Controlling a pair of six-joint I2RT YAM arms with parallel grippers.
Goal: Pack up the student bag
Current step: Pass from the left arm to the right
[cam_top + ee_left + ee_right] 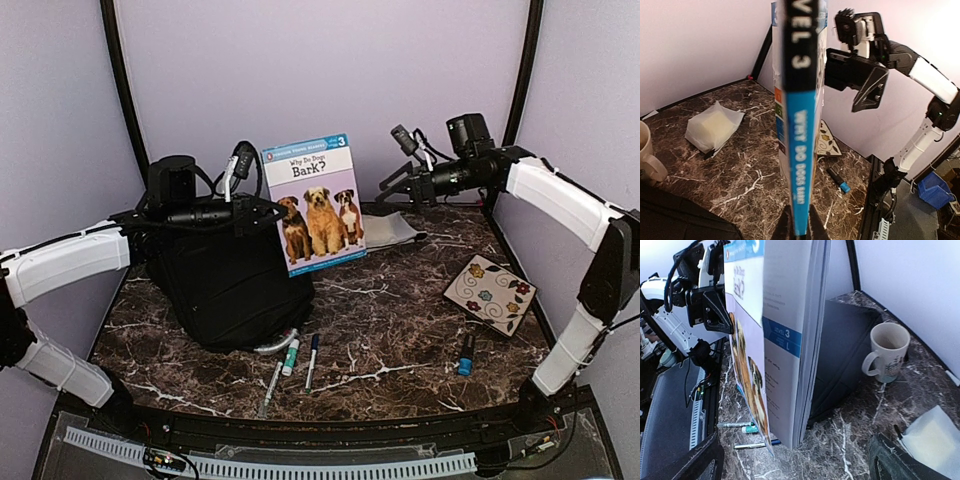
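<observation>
Left gripper (pixel 799 227) is clamping the book (pixel 318 205) by its edge, holding it upright. Bag (pixel 225 290) is sitting left of and below book. Right gripper (pixel 395 188) is hovering right of book, jaws wide apart. Looks like book-loading; next move needs handing it to right gripper.

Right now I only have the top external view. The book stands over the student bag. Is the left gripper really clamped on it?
Observer: Yes. The left wrist view shows the left gripper shut on the book, with the spine facing that camera.
Operator: And the right gripper?
Observer: The right wrist view shows the right gripper wide open, with the book ahead of it and apart from it.
Operator: Anything hidden behind the student bag?
Observer: An upright mug stands on the table beside the student bag.
</observation>
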